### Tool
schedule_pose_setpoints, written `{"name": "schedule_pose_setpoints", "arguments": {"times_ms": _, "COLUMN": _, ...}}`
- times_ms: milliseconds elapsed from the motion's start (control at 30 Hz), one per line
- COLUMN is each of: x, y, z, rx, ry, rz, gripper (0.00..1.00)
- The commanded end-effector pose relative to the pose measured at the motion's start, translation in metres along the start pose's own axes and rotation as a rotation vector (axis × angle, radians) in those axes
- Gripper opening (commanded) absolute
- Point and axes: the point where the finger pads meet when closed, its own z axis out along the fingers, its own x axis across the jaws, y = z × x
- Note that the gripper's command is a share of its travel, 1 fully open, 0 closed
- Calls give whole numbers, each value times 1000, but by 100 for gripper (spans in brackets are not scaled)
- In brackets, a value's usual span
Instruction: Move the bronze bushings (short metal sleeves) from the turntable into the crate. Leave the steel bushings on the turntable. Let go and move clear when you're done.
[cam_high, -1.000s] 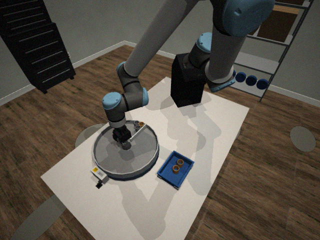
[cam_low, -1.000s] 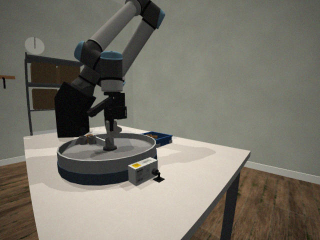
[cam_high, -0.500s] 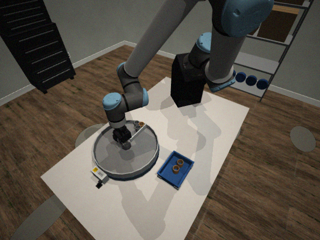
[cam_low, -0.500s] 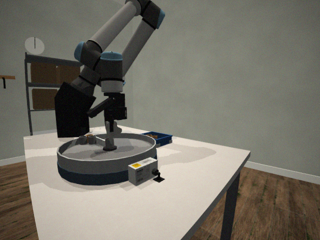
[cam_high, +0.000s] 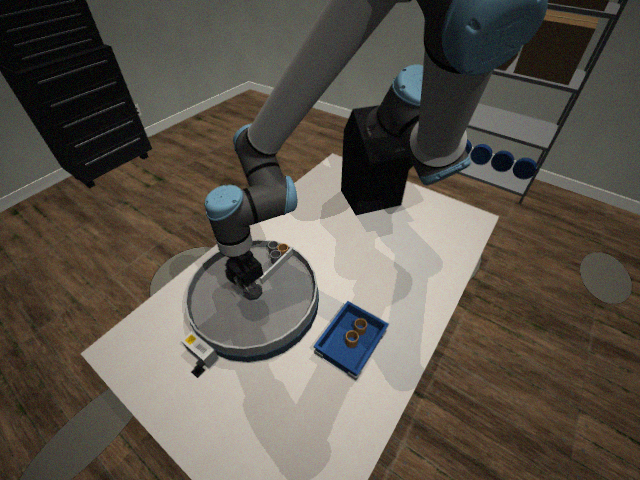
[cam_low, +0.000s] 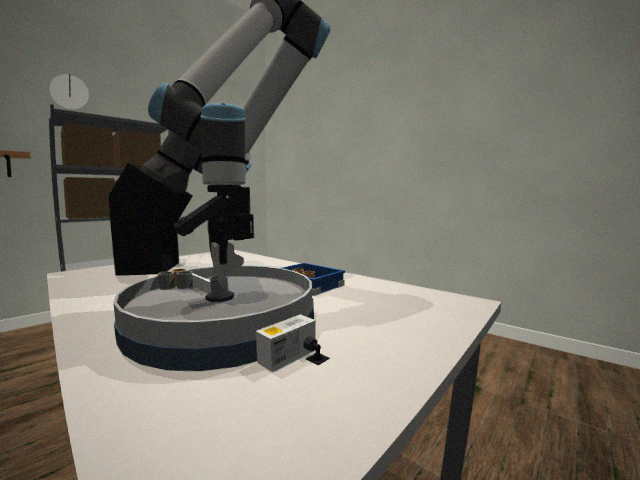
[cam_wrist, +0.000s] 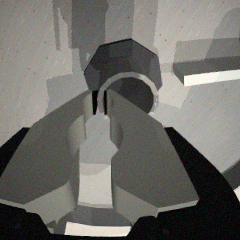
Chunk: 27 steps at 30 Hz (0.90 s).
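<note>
My gripper (cam_high: 250, 283) (cam_low: 219, 274) (cam_wrist: 101, 92) points down over the middle of the turntable (cam_high: 222, 330) (cam_low: 206, 333). Its fingers are nearly together on the thin wall of a grey steel bushing (cam_low: 219, 287) (cam_wrist: 130, 75), with the dark hub disc (cam_wrist: 122, 52) beneath it. Whether the bushing touches the disc is unclear. At the turntable's far edge, by the white bar, stand a bronze bushing (cam_high: 282, 248) (cam_low: 178, 270) and two steel ones, one steel bushing (cam_high: 275, 255) nearer the bar. The blue crate (cam_high: 330, 356) (cam_low: 328, 279) holds two bronze bushings, one bronze bushing (cam_high: 360, 325) behind the other.
The white bar (cam_high: 278, 263) (cam_wrist: 212, 77) stands across part of the turntable. The turntable has a raised rim. A grey control box (cam_high: 199, 350) (cam_low: 285, 343) sits against its outer side. The crate has low walls and stands beside the turntable.
</note>
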Motion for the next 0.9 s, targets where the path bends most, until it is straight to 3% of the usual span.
{"name": "schedule_pose_setpoints", "arguments": {"times_ms": 0, "x": -1, "y": 0, "z": -1, "rx": 0, "ry": -1, "rz": 0, "gripper": 0}}
{"name": "schedule_pose_setpoints", "arguments": {"times_ms": 533, "x": -1, "y": 0, "z": -1, "rx": 0, "ry": -1, "rz": 0, "gripper": 0}}
{"name": "schedule_pose_setpoints", "arguments": {"times_ms": 567, "x": -1, "y": 0, "z": -1, "rx": 0, "ry": -1, "rz": 0, "gripper": 6}}
{"name": "schedule_pose_setpoints", "arguments": {"times_ms": 867, "x": -1, "y": 0, "z": -1, "rx": 0, "ry": -1, "rz": 0, "gripper": 6}}
